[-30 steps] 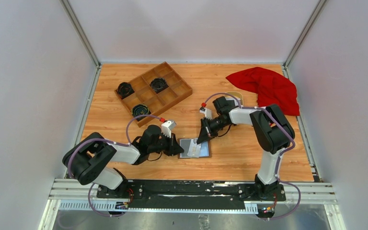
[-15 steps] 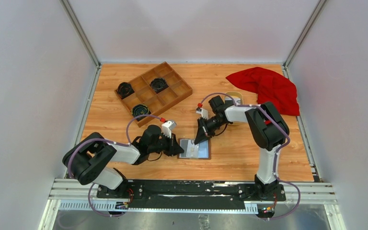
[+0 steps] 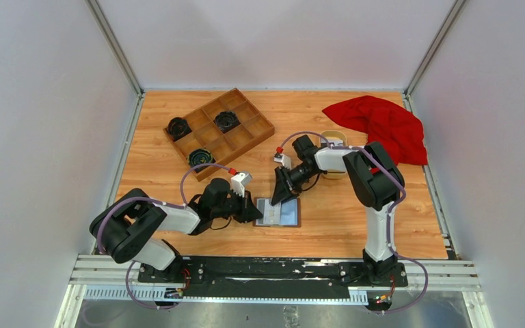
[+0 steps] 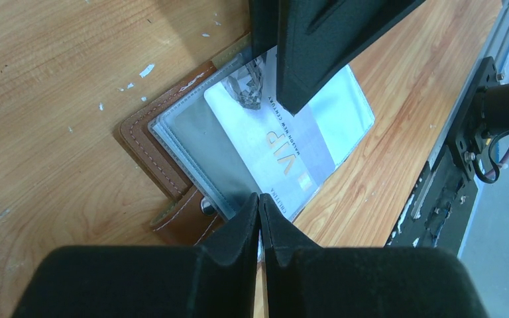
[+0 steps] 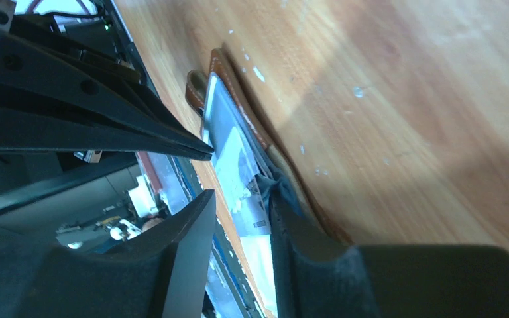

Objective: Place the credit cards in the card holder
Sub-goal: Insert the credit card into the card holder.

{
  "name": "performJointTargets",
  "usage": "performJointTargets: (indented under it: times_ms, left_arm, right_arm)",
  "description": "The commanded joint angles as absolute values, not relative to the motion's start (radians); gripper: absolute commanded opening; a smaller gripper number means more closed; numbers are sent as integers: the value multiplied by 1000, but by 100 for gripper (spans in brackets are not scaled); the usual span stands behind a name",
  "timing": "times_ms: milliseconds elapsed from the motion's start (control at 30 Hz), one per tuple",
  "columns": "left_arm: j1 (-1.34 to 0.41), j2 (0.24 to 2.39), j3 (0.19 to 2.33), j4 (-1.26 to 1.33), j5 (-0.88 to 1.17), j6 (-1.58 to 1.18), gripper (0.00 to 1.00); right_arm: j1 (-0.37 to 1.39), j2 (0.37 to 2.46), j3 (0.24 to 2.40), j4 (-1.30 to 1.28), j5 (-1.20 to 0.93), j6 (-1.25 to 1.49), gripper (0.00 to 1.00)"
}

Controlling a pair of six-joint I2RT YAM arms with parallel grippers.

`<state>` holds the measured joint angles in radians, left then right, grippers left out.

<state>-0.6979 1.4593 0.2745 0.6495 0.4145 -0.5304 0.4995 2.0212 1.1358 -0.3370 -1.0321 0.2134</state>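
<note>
The card holder (image 3: 278,212) lies open at the near middle of the table (image 3: 342,225), with the closed left tool (image 3: 254,210) pinning its left edge and the narrowly parted, empty right tool (image 3: 275,198) poised over its white VIP card (image 4: 285,149), which probably still needs pushing fully into the clear pocket.

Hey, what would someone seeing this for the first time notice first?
The red cloth bunched in the far right corner stands out most. At the near centre, the left gripper and right gripper meet over the open card holder, a white VIP card at its clear pockets.
</note>
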Motion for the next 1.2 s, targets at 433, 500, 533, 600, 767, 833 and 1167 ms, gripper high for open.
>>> performJointTargets:
  times_ms: [433, 500, 533, 600, 767, 833, 1167]
  left_arm:
    - [-703, 1476, 255, 596, 403, -497, 8]
    - [-703, 1478, 255, 596, 403, -496, 8]
    - [-703, 1479, 255, 596, 403, -497, 8]
    - [-703, 1479, 256, 596, 404, -496, 8]
    - [-703, 1485, 259, 596, 409, -497, 8]
    - [-703, 1483, 259, 595, 411, -497, 8]
    - [-703, 1487, 256, 597, 417, -500, 8]
  right_arm:
    - [523, 1909, 1236, -586, -780, -154, 63]
    - [522, 1882, 1245, -618, -770, -223, 60]
    - [523, 1868, 1243, -627, -773, -260, 58]
    - [526, 1837, 1232, -644, -786, -372, 50]
    - [562, 1770, 1171, -642, -771, -566, 29]
    - [587, 1750, 1150, -632, -769, -624, 24]
    - [698, 1778, 1101, -574, -622, -737, 17]
